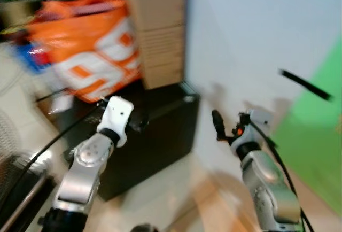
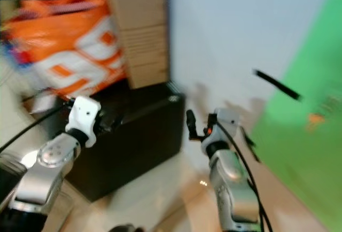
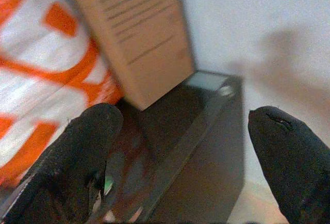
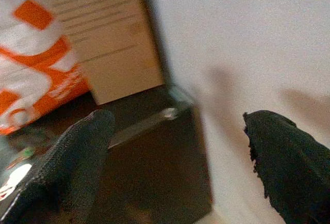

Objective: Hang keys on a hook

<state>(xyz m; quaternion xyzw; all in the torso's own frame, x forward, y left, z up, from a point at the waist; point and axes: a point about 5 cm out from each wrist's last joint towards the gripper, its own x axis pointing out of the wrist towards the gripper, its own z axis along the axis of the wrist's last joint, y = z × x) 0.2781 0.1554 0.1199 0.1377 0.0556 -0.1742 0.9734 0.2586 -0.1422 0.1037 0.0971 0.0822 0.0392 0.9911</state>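
- A white wall [image 1: 240,34] runs behind everything, with a green surface [image 1: 320,136] at the right.
- A black cabinet [image 1: 155,136] stands on the floor against the wall; its top carries an orange-and-white bag [image 1: 91,50] and, at the back corner by the wall, a cardboard box [image 1: 157,29].
- The left pincer [image 3: 180,152] hovers over the cabinet top, fingers spread wide, holding nothing.
- The right pincer [image 4: 175,162], beside the cabinet's wall-side edge, is also spread wide and empty.
- The views are blurred; I cannot tell where the keys or the hook are.
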